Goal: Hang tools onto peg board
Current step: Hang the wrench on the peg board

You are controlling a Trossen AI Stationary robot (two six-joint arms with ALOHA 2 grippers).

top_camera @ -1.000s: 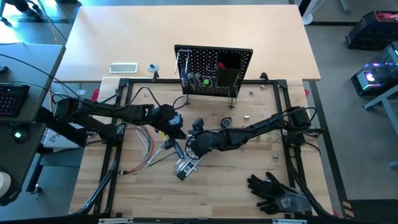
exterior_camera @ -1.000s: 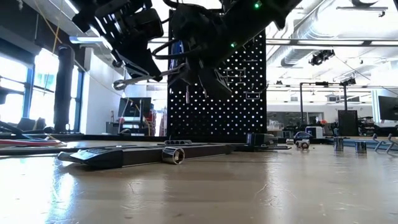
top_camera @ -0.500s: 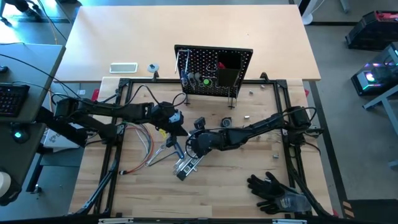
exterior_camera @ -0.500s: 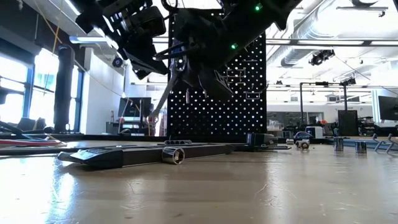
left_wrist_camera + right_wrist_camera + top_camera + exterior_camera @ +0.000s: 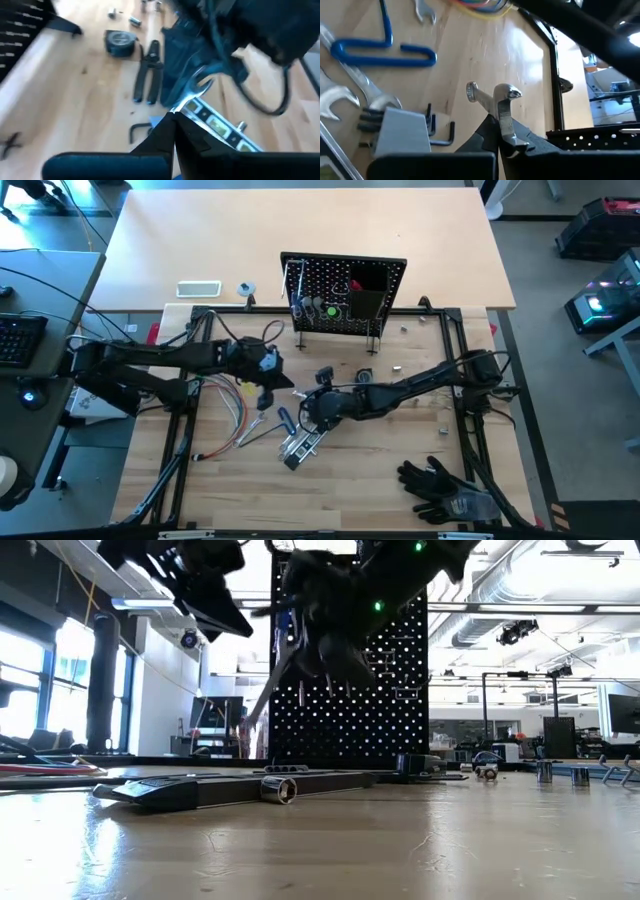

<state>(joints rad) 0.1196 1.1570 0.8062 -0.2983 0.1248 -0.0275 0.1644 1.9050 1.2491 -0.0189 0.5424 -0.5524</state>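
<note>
1. Two tables (image 5: 200, 500), pale wood, and nearly everything sits on the nearer one or hangs over it.
2. One peg board (image 5: 330, 280) stands upright at the nearer table's far edge, with one black box bin (image 5: 368, 302) on its front. A few coloured handles hang beside the bin; they are too small for me to count.
3. Two arms, both mine, reach in to mid-table. My left pincer (image 5: 263, 392) hangs above the wood, its fingers pressed together. A wrench head shows just past their tips, and I cannot tell whether they touch it.
4. My right pincer (image 5: 308, 412), just beside the left one, is clamped on one silver wrench (image 5: 502, 112). Seen from table height, the wrench slants down, clear of the wood.
5. One heap of black gloves (image 5: 440, 483) lies near the right front corner, well apart from my pincers.
6. One bundle of coloured wires (image 5: 228, 402) trails under my left arm.
7. One black-silver bar (image 5: 230, 788) lies flat, just in front of my right pincer.
8. One pair of black pliers (image 5: 148, 75) lies between my pincers and the peg board, with one round black case (image 5: 120, 41) near it.
9. One blue bent key (image 5: 380, 47) lies on the wood, and at least two loose wrenches (image 5: 337, 96) lie beside it.
10. Several small black hex keys (image 5: 437, 131) lie on the wood, among the smallest things I can make out.
</note>
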